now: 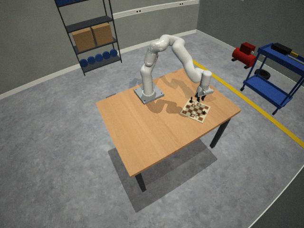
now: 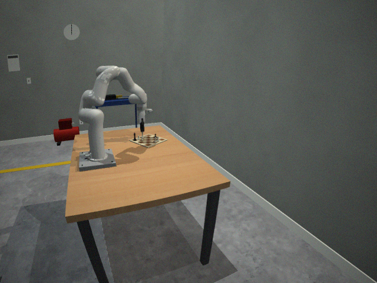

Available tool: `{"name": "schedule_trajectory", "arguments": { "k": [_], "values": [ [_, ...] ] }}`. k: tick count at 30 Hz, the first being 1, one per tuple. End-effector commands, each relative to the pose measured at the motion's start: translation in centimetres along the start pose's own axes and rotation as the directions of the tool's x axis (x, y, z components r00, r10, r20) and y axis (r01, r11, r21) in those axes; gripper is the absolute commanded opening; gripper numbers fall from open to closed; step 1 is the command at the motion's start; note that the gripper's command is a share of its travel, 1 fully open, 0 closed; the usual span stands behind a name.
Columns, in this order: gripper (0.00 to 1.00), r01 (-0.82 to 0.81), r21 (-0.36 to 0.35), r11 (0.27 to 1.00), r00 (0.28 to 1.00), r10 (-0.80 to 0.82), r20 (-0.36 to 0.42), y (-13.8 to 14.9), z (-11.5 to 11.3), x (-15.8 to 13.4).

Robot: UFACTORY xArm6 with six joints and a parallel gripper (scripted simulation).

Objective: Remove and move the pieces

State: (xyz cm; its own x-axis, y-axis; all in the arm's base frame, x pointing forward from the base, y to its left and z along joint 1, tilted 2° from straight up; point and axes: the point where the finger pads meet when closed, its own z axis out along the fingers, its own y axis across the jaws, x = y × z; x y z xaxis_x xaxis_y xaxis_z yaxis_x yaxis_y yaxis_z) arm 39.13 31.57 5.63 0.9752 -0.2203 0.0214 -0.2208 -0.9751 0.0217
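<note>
A small chessboard (image 1: 195,110) lies near the table's far right side and also shows in the exterior view (image 2: 148,140). A black piece (image 1: 191,99) stands upright on the board's far corner, and it also shows in the exterior view (image 2: 134,136). My gripper (image 1: 200,99) points straight down over the board's far edge and is partly open. Its fingertips hang just above a white piece (image 1: 198,103) that stands on the board, also seen in the exterior view (image 2: 141,134). I see nothing between the fingers. Other white and black pieces (image 1: 194,114) stand nearer the board's front.
The arm's base plate (image 1: 148,94) is bolted at the table's far edge, left of the board. The table edge (image 1: 228,104) runs close behind and to the right of the board. A blue cart (image 1: 277,73) stands on the floor beyond.
</note>
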Motion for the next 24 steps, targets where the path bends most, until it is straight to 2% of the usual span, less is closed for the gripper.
{"name": "schedule_trajectory", "arguments": {
  "k": [1,14,24],
  "values": [
    [0.43,0.000,0.004,1.000,1.000,0.000,-0.003,-0.1,-0.2,0.1],
    [0.43,0.000,0.004,1.000,1.000,0.000,-0.003,-0.1,0.8,0.1],
    [0.43,0.000,0.004,1.000,1.000,0.000,-0.003,-0.1,3.1,0.1]
  ]
}}
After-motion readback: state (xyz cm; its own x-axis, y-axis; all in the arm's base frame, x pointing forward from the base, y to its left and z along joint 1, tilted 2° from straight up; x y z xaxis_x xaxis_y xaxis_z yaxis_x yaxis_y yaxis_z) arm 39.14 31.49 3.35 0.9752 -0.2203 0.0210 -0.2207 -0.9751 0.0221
